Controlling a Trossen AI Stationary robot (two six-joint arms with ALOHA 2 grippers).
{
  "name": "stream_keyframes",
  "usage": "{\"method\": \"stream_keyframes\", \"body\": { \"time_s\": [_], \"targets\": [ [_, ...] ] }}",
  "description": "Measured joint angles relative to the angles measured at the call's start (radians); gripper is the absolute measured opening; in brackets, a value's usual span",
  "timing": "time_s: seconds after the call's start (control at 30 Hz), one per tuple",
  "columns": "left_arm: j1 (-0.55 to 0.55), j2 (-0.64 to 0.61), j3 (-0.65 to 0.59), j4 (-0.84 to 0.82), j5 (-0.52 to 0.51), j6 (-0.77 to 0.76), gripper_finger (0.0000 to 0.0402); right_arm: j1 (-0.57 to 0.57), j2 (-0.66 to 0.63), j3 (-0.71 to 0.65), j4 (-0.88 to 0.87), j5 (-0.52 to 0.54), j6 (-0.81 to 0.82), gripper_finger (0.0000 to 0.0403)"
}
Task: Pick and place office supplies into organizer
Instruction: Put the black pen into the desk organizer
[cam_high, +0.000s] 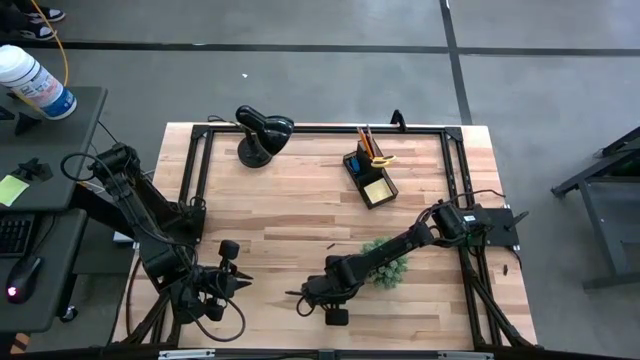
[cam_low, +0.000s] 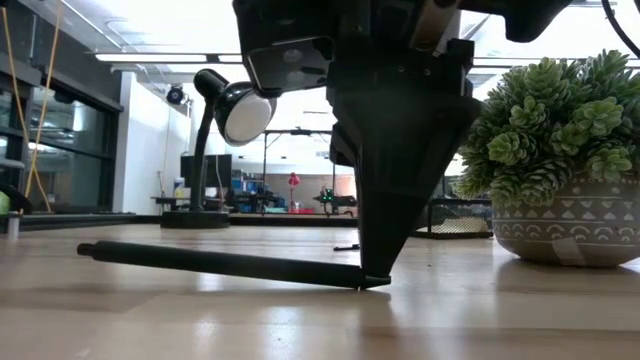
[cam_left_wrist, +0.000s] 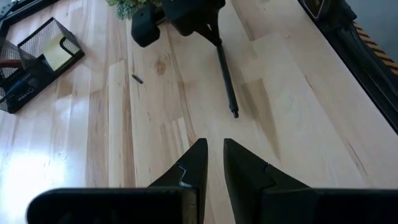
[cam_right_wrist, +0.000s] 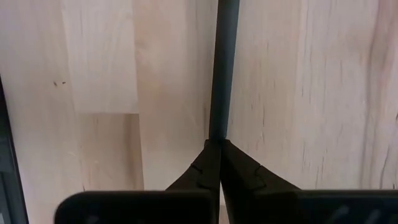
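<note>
Black pen (cam_right_wrist: 224, 68), light, stiff, slippery: right end effector (cam_right_wrist: 214, 163) pinches its tip low-centre; grip mid-barrel instead.

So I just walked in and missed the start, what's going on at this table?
The right hand is down at the table's near edge, pinched shut on one end of a thin black pen that tilts up off the wood. The left hand waits at the near left, fingers slightly apart and holding nothing. The black organizer at the back already holds a yellow sticky pad, pencils and scissors. A potted plant sits beside the right arm.
</note>
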Motion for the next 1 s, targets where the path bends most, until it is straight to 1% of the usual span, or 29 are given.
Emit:
{"method": "stream_keyframes", "body": {
  "time_s": [0.5,0.7,0.87,1.0],
  "targets": [
    [0.0,0.0,0.0,0.0,0.0,-0.022,0.0042,0.0,0.005,-0.001,0.031,0.002,-0.002,0.0004],
    [0.0,0.0,0.0,0.0,0.0,-0.022,0.0042,0.0,0.006,-0.002,0.039,-0.016,-0.004,0.0026],
    [0.0,0.0,0.0,0.0,0.0,-0.021,0.0042,0.001,0.01,-0.003,0.038,-0.015,-0.001,0.0051],
    [0.0,0.0,0.0,0.0,0.0,-0.021,0.0042,0.001,0.01,-0.003,0.039,-0.009,0.0,0.0063]
  ]
}}
